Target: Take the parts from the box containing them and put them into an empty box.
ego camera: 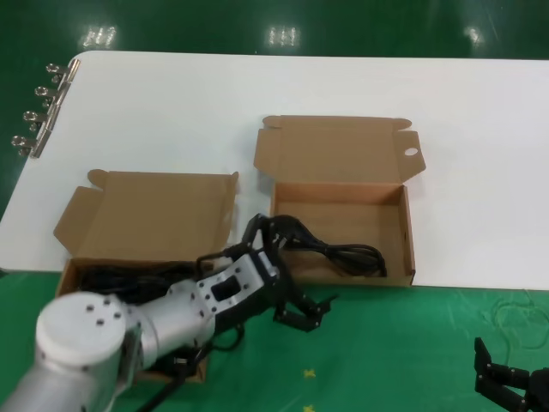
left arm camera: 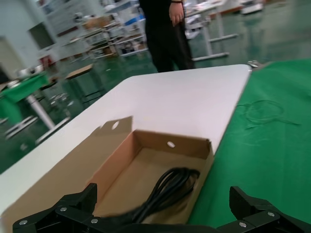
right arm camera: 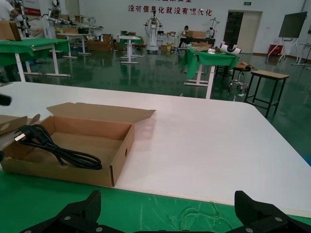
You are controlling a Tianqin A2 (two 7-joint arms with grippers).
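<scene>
We see one black power cord (ego camera: pixel 339 251) lying inside the holed box (ego camera: pixel 403 225). Beside that box's near corner hovers our left gripper (ego camera: pixel 300 313), jaws apart, holding nothing. The plain-lidded box (ego camera: pixel 141 215) beside it seems to hold more cords. Our right gripper (ego camera: pixel 506 378) waits well apart, jaws spread.

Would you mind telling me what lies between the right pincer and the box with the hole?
In the right wrist view, only green mat separates the open right pincer from that box.
</scene>
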